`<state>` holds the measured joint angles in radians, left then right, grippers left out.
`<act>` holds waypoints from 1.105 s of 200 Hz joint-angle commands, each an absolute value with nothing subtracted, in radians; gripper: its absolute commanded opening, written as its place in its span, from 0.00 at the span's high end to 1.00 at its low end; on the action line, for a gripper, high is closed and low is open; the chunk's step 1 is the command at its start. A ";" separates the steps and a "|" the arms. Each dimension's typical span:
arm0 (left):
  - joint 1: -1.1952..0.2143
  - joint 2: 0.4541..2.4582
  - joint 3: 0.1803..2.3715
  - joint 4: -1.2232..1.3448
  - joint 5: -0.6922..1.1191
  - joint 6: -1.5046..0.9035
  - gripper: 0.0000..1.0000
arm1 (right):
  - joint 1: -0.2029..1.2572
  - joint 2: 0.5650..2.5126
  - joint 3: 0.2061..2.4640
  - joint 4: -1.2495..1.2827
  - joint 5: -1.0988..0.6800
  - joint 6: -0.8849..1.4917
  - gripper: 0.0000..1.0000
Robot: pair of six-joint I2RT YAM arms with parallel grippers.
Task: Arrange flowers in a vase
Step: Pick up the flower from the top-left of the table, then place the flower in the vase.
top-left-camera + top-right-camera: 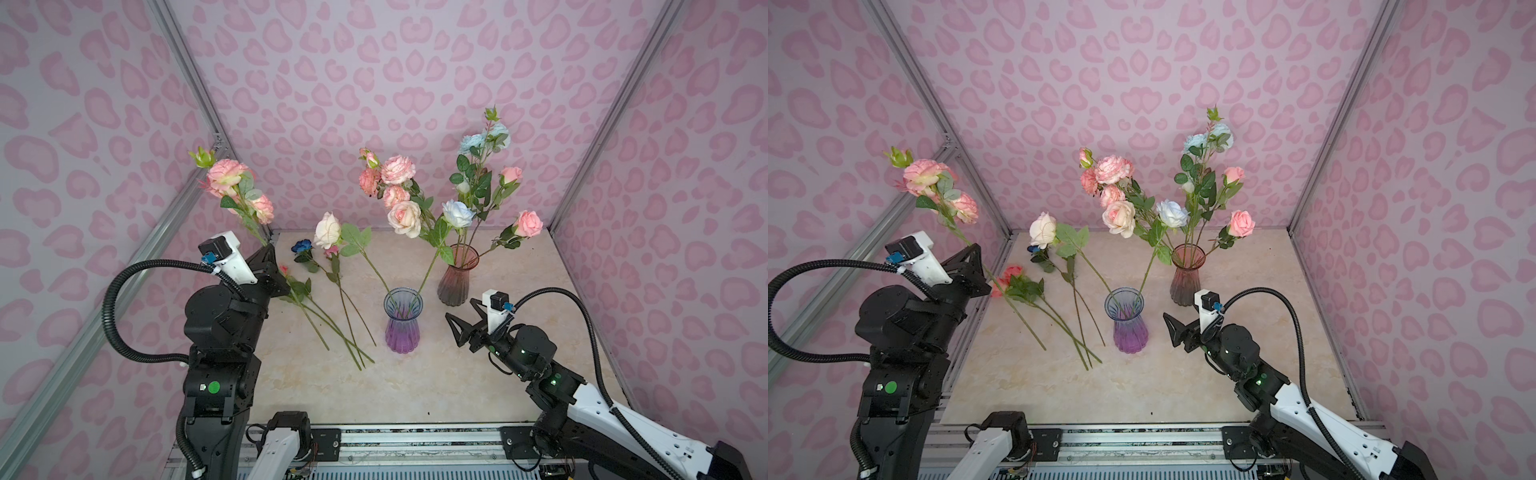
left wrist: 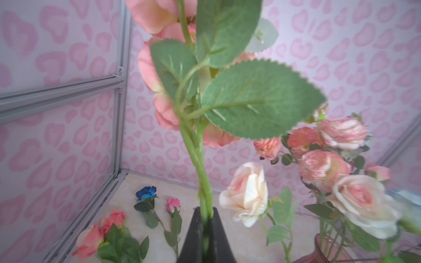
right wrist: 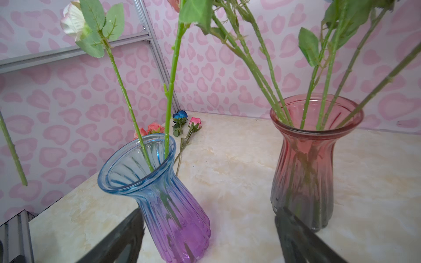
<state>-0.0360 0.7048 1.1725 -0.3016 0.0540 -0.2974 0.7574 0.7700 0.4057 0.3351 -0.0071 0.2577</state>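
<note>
Two ribbed glass vases, the blue-to-purple vase (image 1: 402, 328) and red-to-grey vase (image 1: 456, 282), plus four loose artificial flowers (image 1: 300, 247) at centre left.

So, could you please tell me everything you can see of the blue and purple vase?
The blue and purple vase is ribbed clear glass, blue at the flared rim fading to purple at the bulged base. It stands upright on the marble-look table, near the red vase but apart from it. Two green stems lean in its mouth, resting on the rim.

Soft even light, dim vignetted corners, blurred wrist-view foreground.
</note>
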 commanded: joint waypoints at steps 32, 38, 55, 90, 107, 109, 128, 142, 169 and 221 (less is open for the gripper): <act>-0.161 0.698 1.207 0.097 0.328 -0.383 0.97 | 0.761 0.835 0.442 0.366 -0.051 0.240 0.10; -0.197 0.706 1.195 0.150 0.328 -0.386 0.97 | 0.761 0.840 0.440 0.369 -0.049 0.244 0.10; -0.336 0.745 1.176 0.243 0.265 -0.324 0.97 | 0.761 0.854 0.440 0.374 -0.041 0.248 0.10; -0.673 0.859 1.122 0.442 0.115 -0.088 0.97 | 0.762 0.846 0.433 0.355 -0.007 0.254 0.10; -0.788 0.927 1.122 0.511 0.058 0.033 0.97 | 0.760 0.836 0.420 0.362 0.001 0.257 0.10; -0.795 0.936 1.126 0.514 0.057 0.040 0.97 | 0.761 0.834 0.418 0.363 0.002 0.258 0.10; -0.817 0.987 1.159 0.545 0.050 0.065 0.97 | 0.761 0.820 0.412 0.359 0.007 0.257 0.10; -0.818 1.016 1.175 0.533 0.047 0.084 0.97 | 0.760 0.806 0.408 0.350 0.014 0.256 0.10; -0.818 1.038 1.114 0.544 0.014 0.075 0.97 | 0.761 0.778 0.386 0.350 0.031 0.258 0.10; -0.832 1.099 0.978 0.537 -0.066 0.097 0.97 | 0.761 0.759 0.367 0.346 0.029 0.261 0.10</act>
